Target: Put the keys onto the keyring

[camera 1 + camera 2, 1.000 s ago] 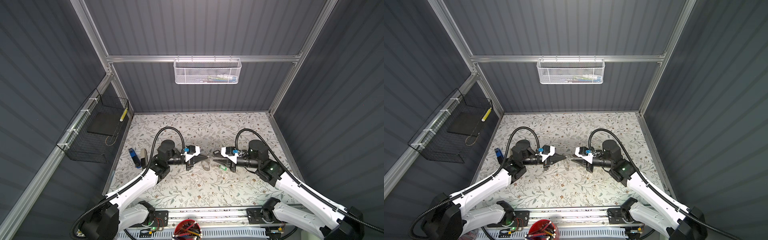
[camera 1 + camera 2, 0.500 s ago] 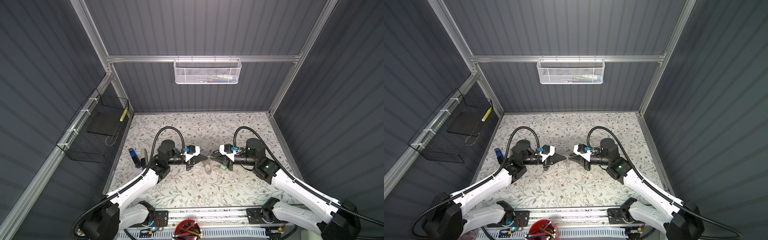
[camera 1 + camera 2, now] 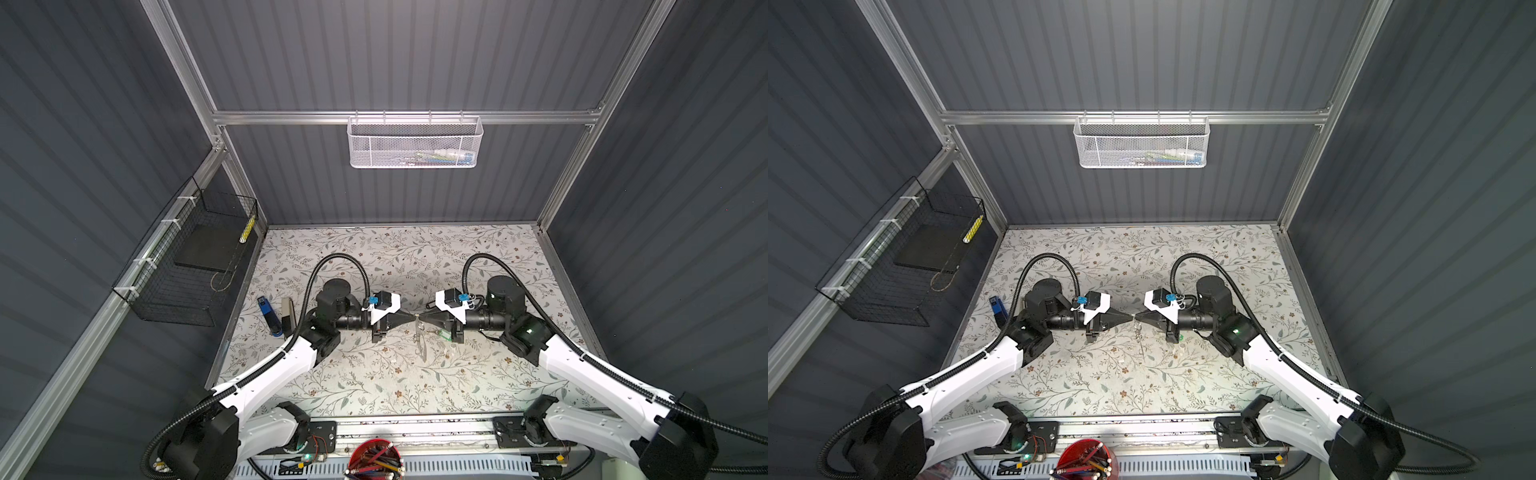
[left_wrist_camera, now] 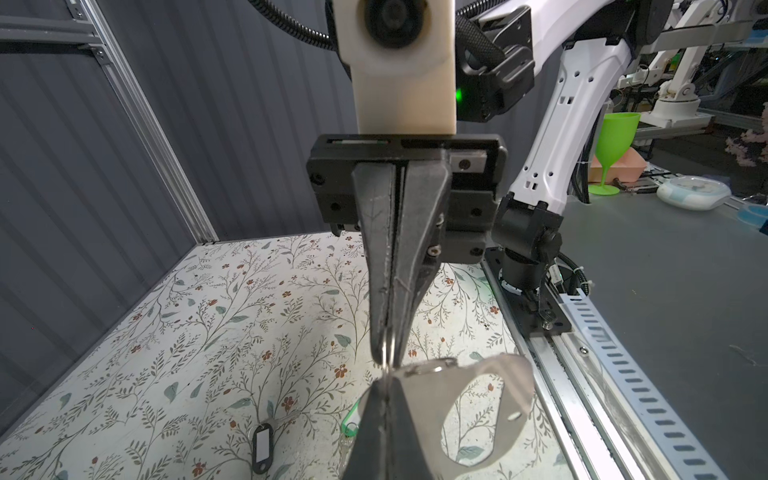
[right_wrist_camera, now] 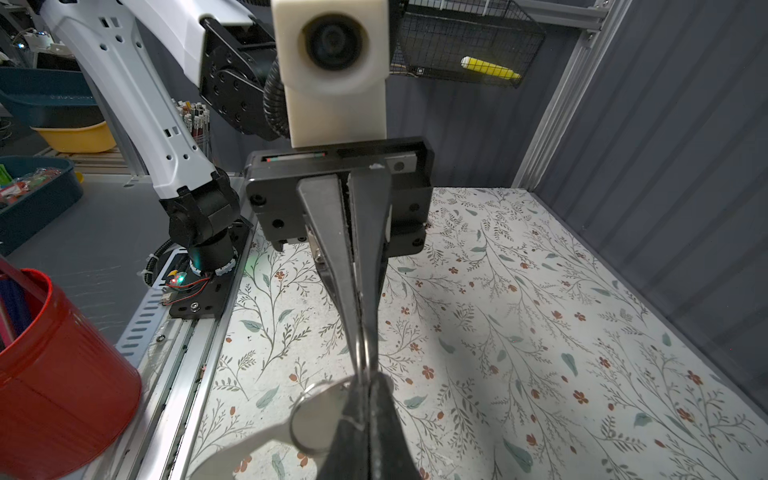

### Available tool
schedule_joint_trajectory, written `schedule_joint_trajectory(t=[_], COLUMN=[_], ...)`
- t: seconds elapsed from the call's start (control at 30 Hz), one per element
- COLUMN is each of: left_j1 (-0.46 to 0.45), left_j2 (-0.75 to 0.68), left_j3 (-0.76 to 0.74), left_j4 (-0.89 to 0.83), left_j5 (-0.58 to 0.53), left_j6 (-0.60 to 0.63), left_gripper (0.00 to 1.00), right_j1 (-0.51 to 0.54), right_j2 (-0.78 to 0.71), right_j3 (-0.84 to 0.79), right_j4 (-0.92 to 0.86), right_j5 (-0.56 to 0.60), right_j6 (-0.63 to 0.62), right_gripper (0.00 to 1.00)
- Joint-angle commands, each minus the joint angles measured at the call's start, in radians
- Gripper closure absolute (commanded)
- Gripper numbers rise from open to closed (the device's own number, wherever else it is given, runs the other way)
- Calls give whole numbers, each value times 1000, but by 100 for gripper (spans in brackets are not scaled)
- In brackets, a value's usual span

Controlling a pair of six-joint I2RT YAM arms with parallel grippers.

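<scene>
My left gripper [image 3: 413, 319] and right gripper [image 3: 420, 319] meet tip to tip above the middle of the table, also in a top view as left gripper [image 3: 1130, 318] and right gripper [image 3: 1137, 318]. Both are shut on a thin wire ring at the top of the grey D-shaped keyring [image 4: 498, 399], which hangs below them [image 3: 420, 345]. In the left wrist view my left gripper [image 4: 387, 384] faces the right gripper [image 4: 386, 353]. On the table lie the keys: a black tag with white insert [image 4: 262, 446] and a green tag [image 4: 349, 419], partly hidden.
A blue object [image 3: 269, 316] lies by the table's left edge. A red cup of pencils [image 3: 374, 461] stands at the front rail. A black wire basket [image 3: 187, 274] hangs on the left wall and a white mesh basket [image 3: 415, 143] on the back wall.
My right gripper has moved left up to the left gripper's tips and its jaws have closed there. The left gripper has held still, shut.
</scene>
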Motion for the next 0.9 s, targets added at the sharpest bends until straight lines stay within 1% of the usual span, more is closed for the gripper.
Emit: schedule_joint_trajectory(t=[0.0, 0.07, 0.1, 0.23, 0.37, 0.43, 0.63, 0.77, 0.87], left_j1=[-5, -5, -5, -8, -39, -57, -121, -199, -230], left_j2=[-11, -23, -31, -57, -78, -89, -73, -63, -55], left_j3=[69, 114, 135, 182, 198, 201, 222, 226, 235], left_j4=[-216, -350, -408, -524, -557, -564, -544, -521, -508], left_j5=[-25, -67, -90, -141, -219, -253, -315, -421, -462], left_j6=[162, 258, 307, 398, 438, 459, 447, 473, 472], left_gripper=[86, 73, 68, 68, 71, 71, 70, 70, 70], right_j1=[3, 3, 2, 3, 1, 1, 1, 2, 3], right_j2=[-5, -9, -11, -8, 1, 3, 21, 31, 33], right_j3=[56, 84, 101, 179, 233, 247, 274, 285, 283], right_j4=[-61, -158, -207, -409, -536, -566, -599, -620, -626], right_j5=[-15, 14, 32, 91, 130, 143, 133, 143, 143], right_j6=[-24, -66, -82, -141, -163, -169, -157, -154, -154], right_gripper=[100, 100, 100, 100, 100, 100, 100, 100, 100])
